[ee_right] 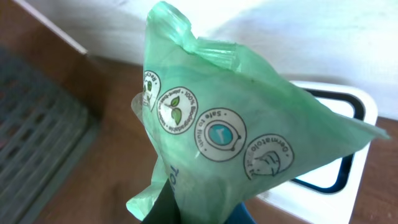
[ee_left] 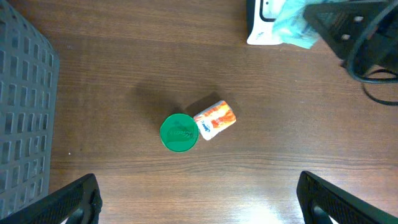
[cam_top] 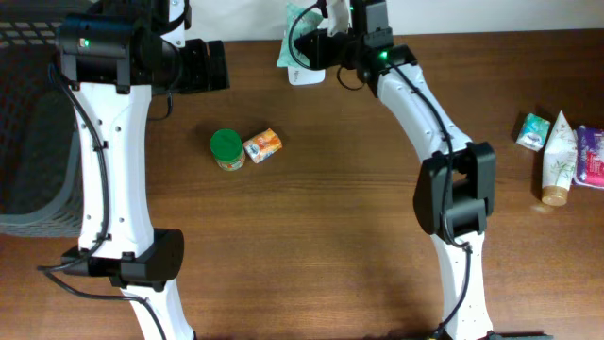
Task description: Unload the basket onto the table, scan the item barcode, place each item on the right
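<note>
Though half behind green pouch, white scanner.

A green-lidded jar stands on the brown table, with a small orange carton touching its right side. Beyond the jar and to its right, the right gripper is closed on a pale green packet over a white scanner. The left gripper hangs just beyond the jar. Far to the jar's left lies a grey basket. Far to its right, a teal packet, a tube and a purple pack cluster.
</note>
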